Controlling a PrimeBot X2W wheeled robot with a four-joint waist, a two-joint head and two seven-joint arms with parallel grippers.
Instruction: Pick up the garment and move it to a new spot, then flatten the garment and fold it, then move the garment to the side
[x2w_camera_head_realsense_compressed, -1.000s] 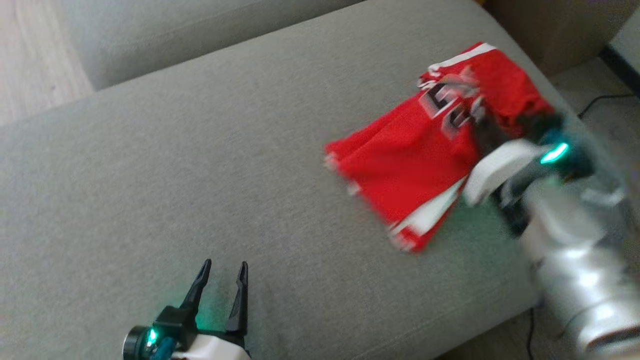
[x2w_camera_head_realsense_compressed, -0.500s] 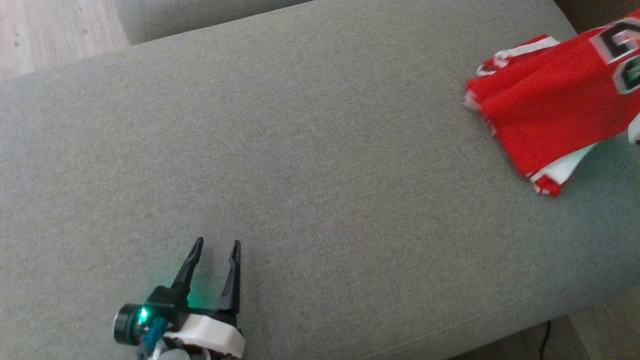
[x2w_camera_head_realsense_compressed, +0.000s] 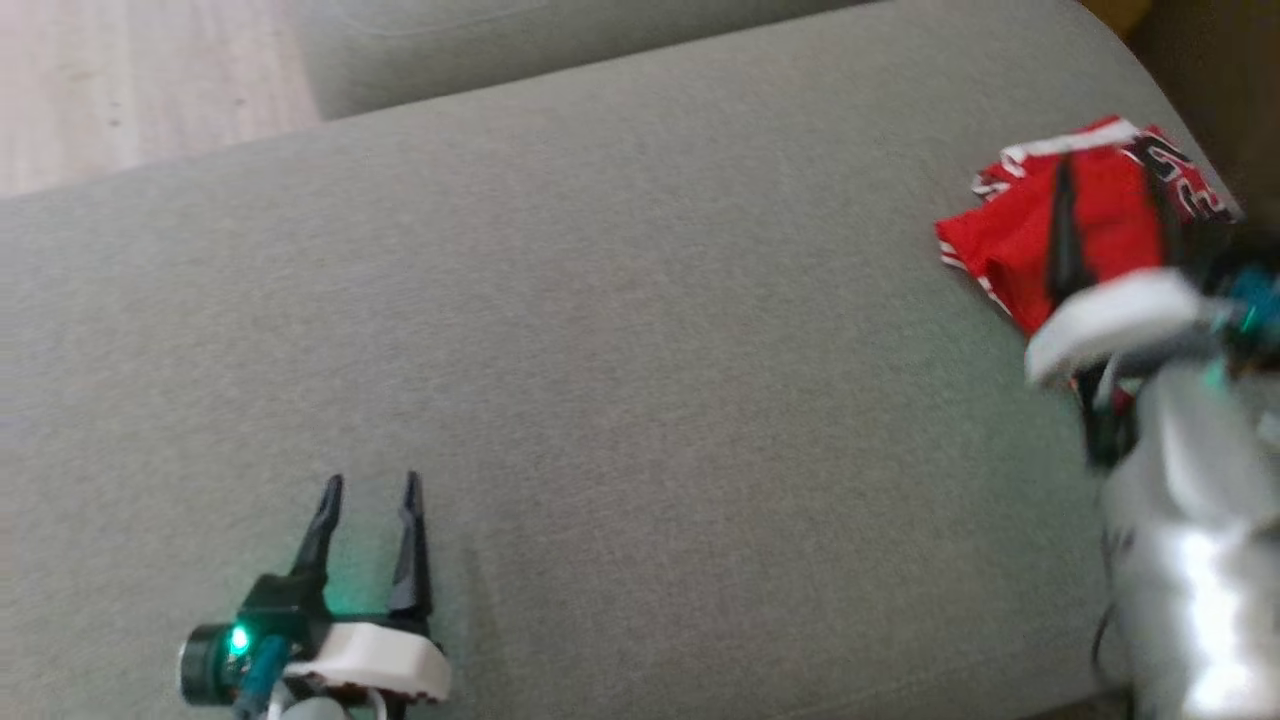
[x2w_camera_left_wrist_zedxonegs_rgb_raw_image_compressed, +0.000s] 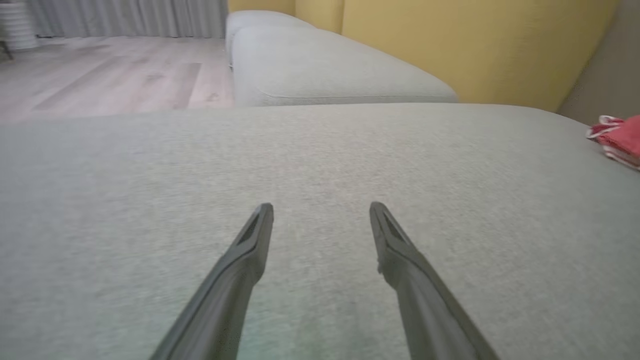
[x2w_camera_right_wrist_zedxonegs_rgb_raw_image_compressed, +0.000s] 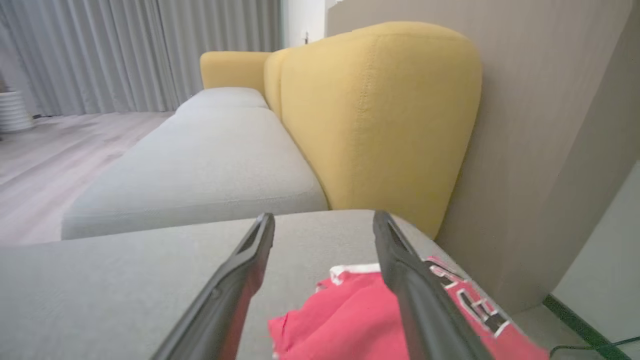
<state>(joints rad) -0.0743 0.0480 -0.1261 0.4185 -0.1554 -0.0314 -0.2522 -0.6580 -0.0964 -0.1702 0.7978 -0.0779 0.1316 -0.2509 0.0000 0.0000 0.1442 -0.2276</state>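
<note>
Sprawling grey cushion (x2w_camera_head_realsense_compressed: 640, 350), garment (x2w_camera_head_realsense_compressed: 1010, 240), wooden floor (x2w_camera_head_realsense_compressed: 120, 90)

We read the seat cushion (x2w_camera_head_realsense_compressed: 640, 330) as plain grey-green weave, no pattern. On it, the garment (x2w_camera_head_realsense_compressed: 1000, 240): bright red, white edge trim, black lettering outlined in white. Behind the seat cushion, the backrest (x2w_camera_right_wrist_zedxonegs_rgb_raw_image_compressed: 380, 115): plain mustard yellow. Past it, the wall (x2w_camera_right_wrist_zedxonegs_rgb_raw_image_compressed: 540, 100): flat taupe. Beside the seat cushion, the floor (x2w_camera_head_realsense_compressed: 130, 80): pale wood planks. Far off, the curtains (x2w_camera_right_wrist_zedxonegs_rgb_raw_image_compressed: 125, 50): grey, vertical pleats. The left gripper (x2w_camera_head_realsense_compressed: 372, 480) and right gripper (x2w_camera_right_wrist_zedxonegs_rgb_raw_image_compressed: 324, 216): black fingers, white shell; we see a green light on the left one.
</note>
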